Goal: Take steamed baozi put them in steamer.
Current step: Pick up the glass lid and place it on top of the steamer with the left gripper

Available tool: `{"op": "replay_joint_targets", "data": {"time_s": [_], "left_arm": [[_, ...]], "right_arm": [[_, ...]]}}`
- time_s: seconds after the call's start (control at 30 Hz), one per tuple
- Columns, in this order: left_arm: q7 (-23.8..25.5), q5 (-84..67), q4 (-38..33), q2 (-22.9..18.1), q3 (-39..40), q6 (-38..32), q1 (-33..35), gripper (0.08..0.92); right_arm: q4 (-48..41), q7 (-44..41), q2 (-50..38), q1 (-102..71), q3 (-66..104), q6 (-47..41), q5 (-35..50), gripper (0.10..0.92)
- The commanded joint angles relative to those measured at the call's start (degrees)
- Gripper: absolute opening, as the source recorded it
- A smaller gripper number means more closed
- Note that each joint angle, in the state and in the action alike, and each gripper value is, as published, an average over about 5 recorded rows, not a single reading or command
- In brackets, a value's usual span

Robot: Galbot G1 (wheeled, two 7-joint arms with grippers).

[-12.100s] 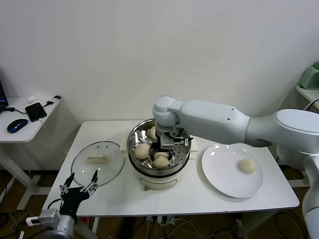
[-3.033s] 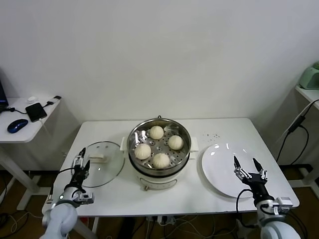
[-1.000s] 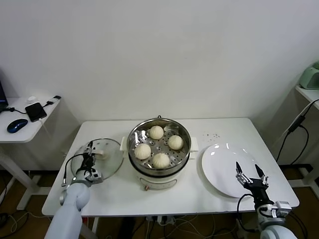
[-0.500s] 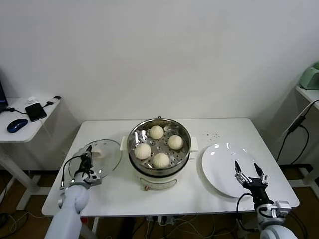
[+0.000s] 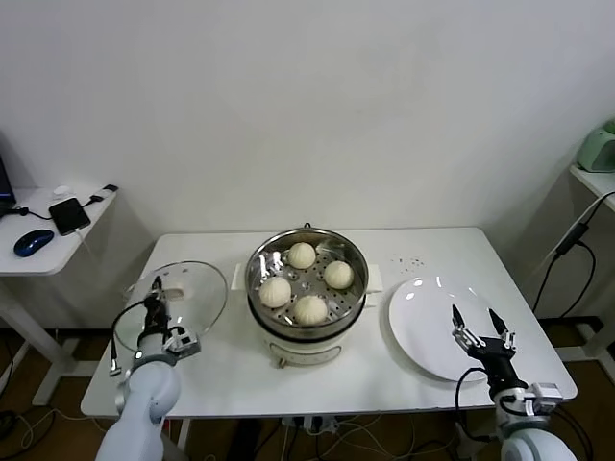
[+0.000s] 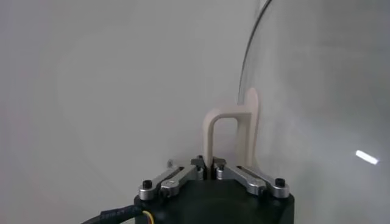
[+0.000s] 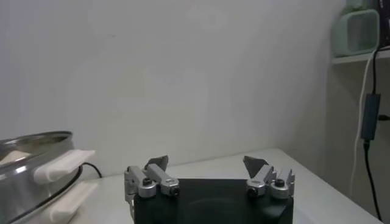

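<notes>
Four steamed baozi (image 5: 306, 280) are seen inside the steamer (image 5: 307, 300). Left of the steamer, the glass lid (image 5: 178, 303) is clamped by its handle (image 6: 230, 137) in the closed left gripper (image 6: 210, 165). Right of the steamer, over the white plate (image 5: 432, 331), the right gripper (image 5: 479, 331) is held wide open and empty.

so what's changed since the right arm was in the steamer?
Right arm pulled out; right gripper hangs open over the plate. The plate's bun is gone; the steamer holds four baozi. Left gripper shut on the lid handle, lifting the glass lid.
</notes>
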Motion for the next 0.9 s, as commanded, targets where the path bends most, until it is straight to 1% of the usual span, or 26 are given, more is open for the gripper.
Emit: {"op": "replay_joint_targets", "data": {"time_s": [0.03, 0.1, 0.23, 0.37, 0.57, 0.8, 0.9], "left_arm": [[15.8, 17.5, -23.5, -5.0, 0.9, 21.6, 4.8, 0.155], [19.0, 19.6, -25.6, -6.5, 0.8, 22.8, 4.5, 0.155], [22.4, 21.9, -29.4, -9.8, 3.1, 23.8, 4.5, 0.155], [23.6, 23.8, -31.3, -12.5, 8.8, 24.2, 4.4, 0.155], [23.6, 26.3, -28.3, -17.1, 16.4, 23.7, 1.3, 0.155], [26.9, 23.9, -28.1, -17.5, 24.4, 23.3, -2.1, 0.155], [27.6, 22.6, -27.8, -17.5, 27.5, 23.6, -3.2, 0.155]], "right_arm": [[0.0, 0.1, -0.2, 0.2, -0.1, 0.0, 0.5, 0.823], [0.0, 0.1, -0.2, 0.3, -0.1, -0.1, 0.6, 0.823], [0.1, 0.1, -0.3, 0.2, -0.2, -0.3, 0.3, 0.823], [0.3, 0.1, -0.3, -0.1, 0.0, -0.4, 0.1, 0.823], [1.0, 0.0, 0.9, -0.8, 1.7, -0.9, -0.5, 0.823], [0.2, -0.4, 1.8, -1.8, 3.8, -0.7, -1.0, 0.823], [-0.6, -0.4, 2.1, -1.8, 3.9, -0.5, -1.6, 0.823]]}}
